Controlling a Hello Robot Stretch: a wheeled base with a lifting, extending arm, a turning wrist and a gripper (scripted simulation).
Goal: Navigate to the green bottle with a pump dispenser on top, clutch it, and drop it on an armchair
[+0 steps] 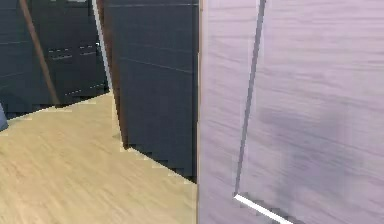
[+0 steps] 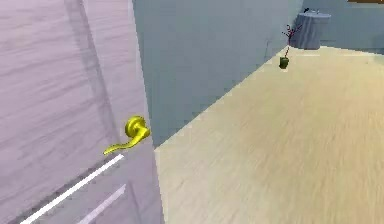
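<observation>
So the Stretch is right up against a pale lilac wood-grain door [image 1: 300,110], and that's the main worry imo. On the arm side, the door's shiny yellow lever handle [image 2: 128,135] is really close, so any turn of the base or push of the arm out that way would probably clip the door panel or snag the handle. Driving straight ahead looks risky too: the dark navy wall panel [image 1: 160,80] stands just beside the door, so the only open room is the light wooden plank floor [image 1: 70,170] toward the forward view's left. The arm's pose can't be told from these views, and neither can the end effector's state. Same for where the green bottle with a pump dispenser is. Far across the floor in the arm side view there's a small green pot with dark twigs [image 2: 284,62] near a blue-grey rounded piece of furniture [image 2: 312,30], and that reads as a plant, not a bottle.
</observation>
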